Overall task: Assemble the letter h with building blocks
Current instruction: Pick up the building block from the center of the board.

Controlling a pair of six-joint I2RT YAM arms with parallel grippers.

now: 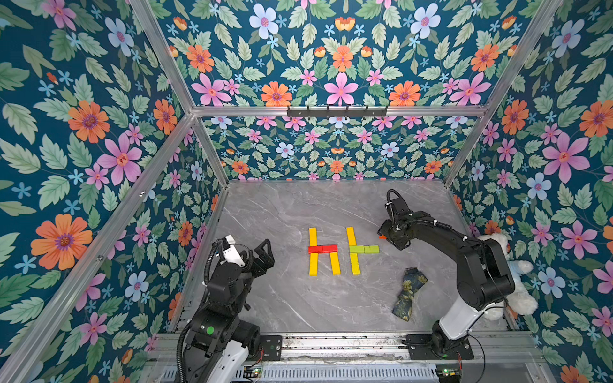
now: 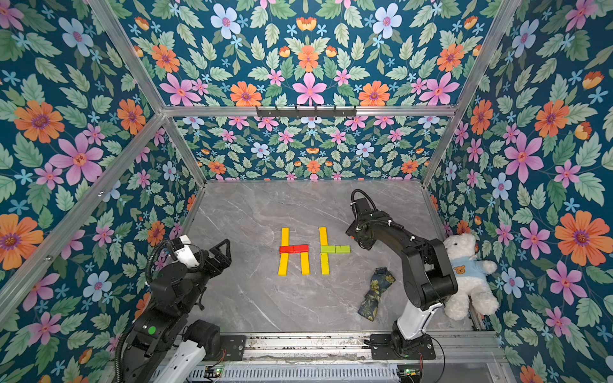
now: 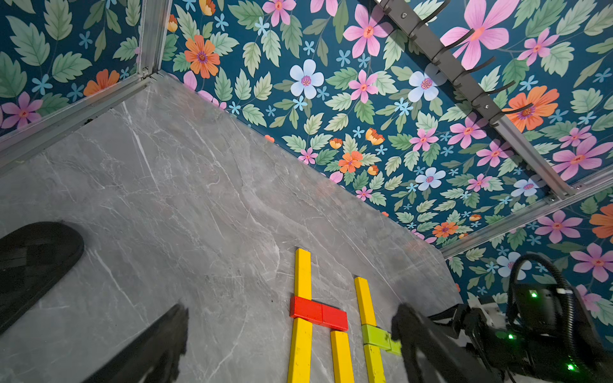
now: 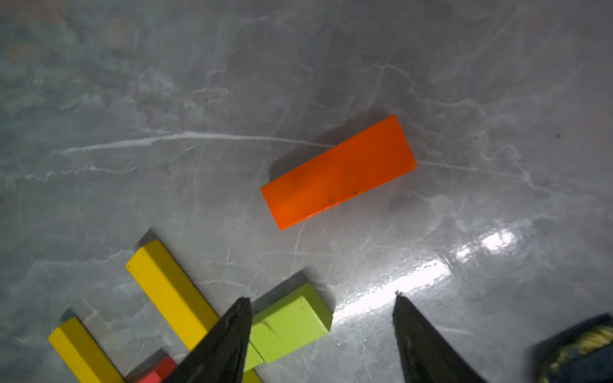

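Right gripper (image 4: 321,296) hangs over the right end of the lime-green crossbar (image 1: 364,249), jaws spread with nothing between them. The left gripper (image 1: 266,253) sits well to the left of that crossbar, its fingers apart and empty.

There are ten blocks in all: five yellow bars (image 1: 312,237), two red blocks (image 1: 322,248), the two lime-green ones making the crossbar, and one orange block (image 4: 338,172). A finished letter h (image 2: 294,249), three yellow bars with the red pair across, lies flat on the marble table (image 1: 282,298) just left of the crossbar. Two more yellow bars lie in line, one beyond and one in front of the crossbar's left block, touching it.

The orange block lies askew just beyond the crossbar's right end. In both top views the right gripper hides nearly all of it.

One floral cloth scrap (image 1: 408,293) lies in front of the crossbar. One white teddy bear (image 2: 471,275) sits far to its right, mostly hidden by the right arm in a top view
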